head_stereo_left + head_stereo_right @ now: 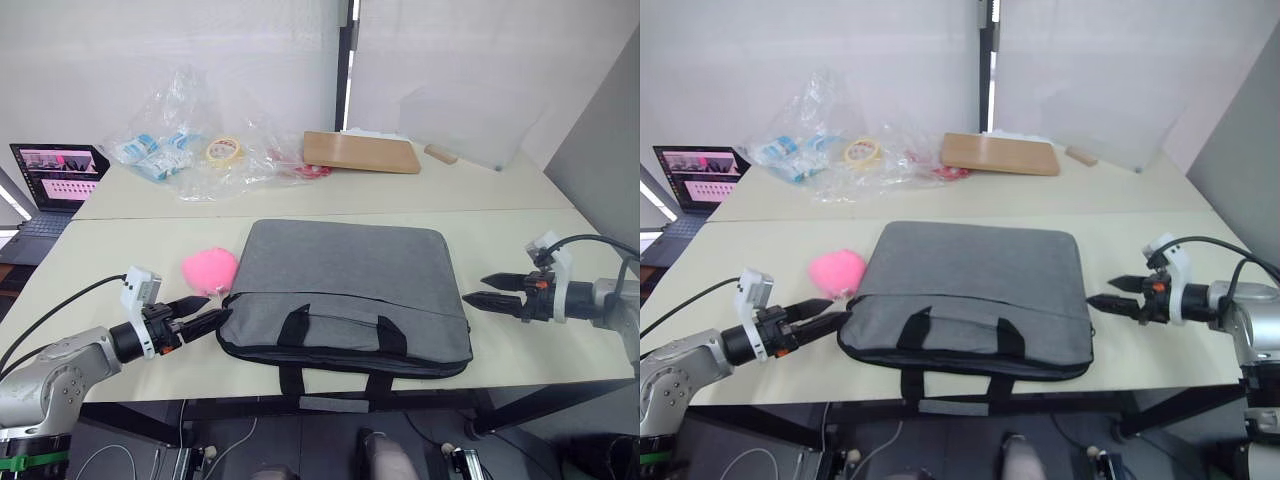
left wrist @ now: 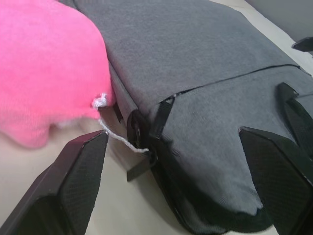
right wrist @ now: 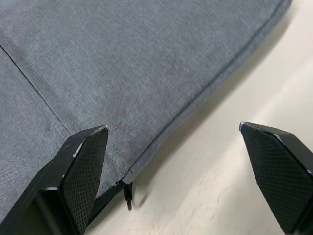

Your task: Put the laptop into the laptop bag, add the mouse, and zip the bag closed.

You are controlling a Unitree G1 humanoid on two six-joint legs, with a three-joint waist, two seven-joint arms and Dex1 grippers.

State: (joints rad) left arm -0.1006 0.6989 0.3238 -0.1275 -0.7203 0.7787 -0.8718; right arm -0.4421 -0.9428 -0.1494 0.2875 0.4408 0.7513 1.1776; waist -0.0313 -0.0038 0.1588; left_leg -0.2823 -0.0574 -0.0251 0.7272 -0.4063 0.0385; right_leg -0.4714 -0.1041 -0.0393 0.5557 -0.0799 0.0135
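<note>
The grey laptop bag [image 1: 345, 275] lies flat in the middle of the table, handles [image 1: 295, 325] toward the near edge. My left gripper [image 1: 218, 307] is open at the bag's near left corner [image 2: 161, 147], its fingers [image 2: 80, 166] either side of the black zip end. My right gripper [image 1: 474, 289] is open just off the bag's right edge, one finger [image 3: 83, 166] over the fabric, the other over bare table. A small zip pull [image 3: 128, 192] hangs at that corner. The mouse is out of view.
A fuzzy pink plush [image 1: 210, 268] touches the bag's left side, a white thread [image 2: 120, 139] trailing from it. At the back lie a small dark laptop [image 1: 55, 175], clear plastic bags [image 1: 185, 145], a tape roll [image 1: 222, 150] and a wooden board [image 1: 360, 152].
</note>
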